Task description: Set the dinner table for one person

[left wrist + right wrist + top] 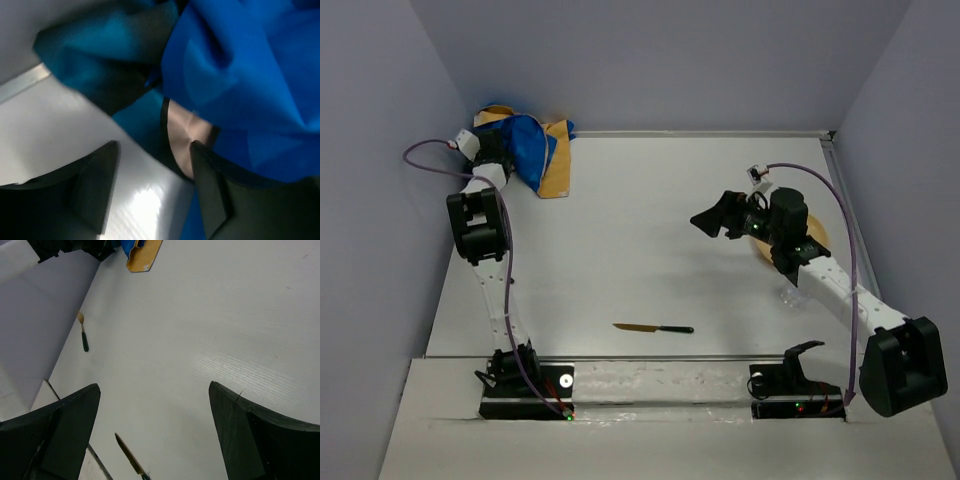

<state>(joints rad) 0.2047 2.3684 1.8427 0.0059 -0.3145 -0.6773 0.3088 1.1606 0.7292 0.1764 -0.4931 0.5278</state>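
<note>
- The big white table (pixel 650 230) lies under both arms.
- The left gripper (pixel 153 150) is at its far left corner, fingers apart, with the blue cloth's (pixel 240 75) edge between them.
- The right gripper (pixel 153 387) hangs wide open, holding nothing.
- A knife (pixel 653 328) lies near the front edge.

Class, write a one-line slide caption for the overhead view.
Left pincer at the crumpled blue cloth in the far corner; knife lies near the front of the table.

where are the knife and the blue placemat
knife (pixel 653 327), top external view, on the blade just beside the dark handle
blue placemat (pixel 532 150), top external view, on the crumpled blue fabric
</note>
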